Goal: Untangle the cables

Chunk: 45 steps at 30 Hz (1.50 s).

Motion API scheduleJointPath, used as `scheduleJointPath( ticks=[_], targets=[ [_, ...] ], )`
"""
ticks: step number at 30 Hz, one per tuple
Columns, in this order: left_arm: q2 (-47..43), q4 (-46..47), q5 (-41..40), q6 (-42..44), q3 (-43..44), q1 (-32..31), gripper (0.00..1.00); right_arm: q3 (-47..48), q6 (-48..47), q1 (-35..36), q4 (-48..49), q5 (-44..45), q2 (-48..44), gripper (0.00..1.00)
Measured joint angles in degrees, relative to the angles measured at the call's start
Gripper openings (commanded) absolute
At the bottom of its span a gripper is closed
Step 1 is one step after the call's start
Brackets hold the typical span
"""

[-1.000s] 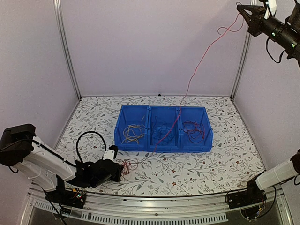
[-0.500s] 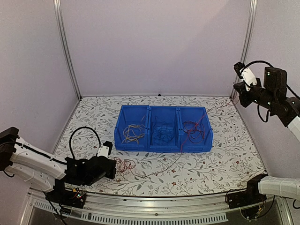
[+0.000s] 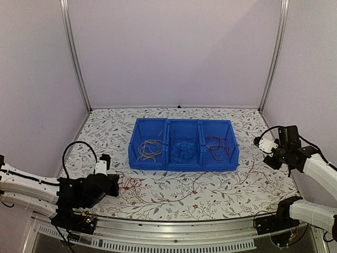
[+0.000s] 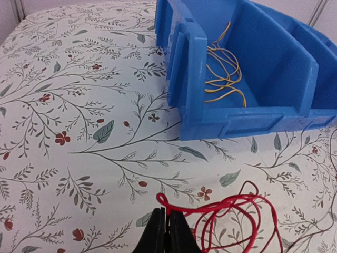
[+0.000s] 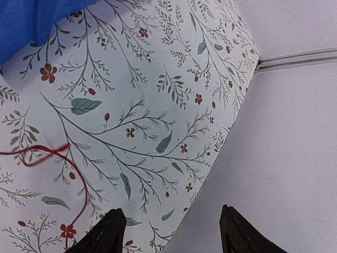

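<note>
Left wrist shows left fingers (image 4: 157, 235) clamped on the red cable (image 4: 221, 203) near the blue bin (image 4: 237, 122), likely anchoring it; right fingers (image 5: 108, 234) apart.

The left gripper (image 3: 112, 182) sits low over the counter (image 3: 100, 132), closed, with a red tangle (image 3: 129, 183) of cable touching its tip. Ahead of it and off to its right stands a blue bin (image 3: 184, 164) with three compartments. Yellow-tan cables (image 3: 149, 149) fill the one nearest this gripper, dark blue cables (image 3: 182, 149) the middle, and red loops (image 3: 217, 146) the farthest. The right gripper (image 3: 258, 141) hovers just beyond that far end, clear of the bin.
</note>
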<state>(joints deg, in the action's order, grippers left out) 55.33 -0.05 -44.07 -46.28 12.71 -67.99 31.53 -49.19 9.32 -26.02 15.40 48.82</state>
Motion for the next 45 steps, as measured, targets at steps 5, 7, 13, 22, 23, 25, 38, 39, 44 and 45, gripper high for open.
scheduleJointPath(
  ticks=[5, 7, 13, 22, 23, 25, 38, 39, 44, 45],
  targets=[
    [-1.0, -0.5, 0.5, -0.8, -1.9, 0.7, 0.0, 4.0, -5.0, 0.0, -7.0, -5.1, 2.3, 0.71],
    [-0.9, 0.0, 1.0, -0.8, -2.1, 0.8, 0.0, 9.0, -5.9, -0.1, -11.1, -12.6, 2.3, 0.66],
    [0.7, 0.9, 1.7, -0.7, -2.1, 0.9, 0.0, 20.0, -5.6, 10.2, -14.1, -32.4, 2.9, 0.61],
    [3.5, 1.4, 2.8, -0.7, -1.4, 1.0, 0.0, 21.6, -1.6, 38.9, -11.6, -35.8, 21.0, 0.66],
    [3.7, 1.5, 2.9, -0.7, -1.2, 1.0, 0.0, 22.0, -1.2, 41.0, -10.7, -35.8, 23.3, 0.68],
    [4.1, 1.5, 3.1, -0.7, -0.9, 1.0, 0.0, 22.8, 0.0, 44.7, -7.8, -36.1, 27.8, 0.69],
    [4.2, 1.5, 3.8, -2.7, -0.9, 1.0, 0.0, 34.5, 9.8, 54.8, 6.4, -43.5, 55.5, 0.68],
    [3.7, 1.6, 3.8, -2.9, -1.1, 1.0, 0.0, 35.4, 10.5, 55.1, 6.9, -44.0, 57.0, 0.67],
    [1.9, 2.4, 3.9, -3.7, -2.3, 1.0, 0.0, 39.3, 12.5, 56.4, 8.0, -45.2, 63.0, 0.6],
    [1.7, 2.4, 3.9, -3.7, -2.5, 1.0, 0.0, 40.0, 13.0, 56.7, 8.1, -45.1, 64.2, 0.58]
  ],
)
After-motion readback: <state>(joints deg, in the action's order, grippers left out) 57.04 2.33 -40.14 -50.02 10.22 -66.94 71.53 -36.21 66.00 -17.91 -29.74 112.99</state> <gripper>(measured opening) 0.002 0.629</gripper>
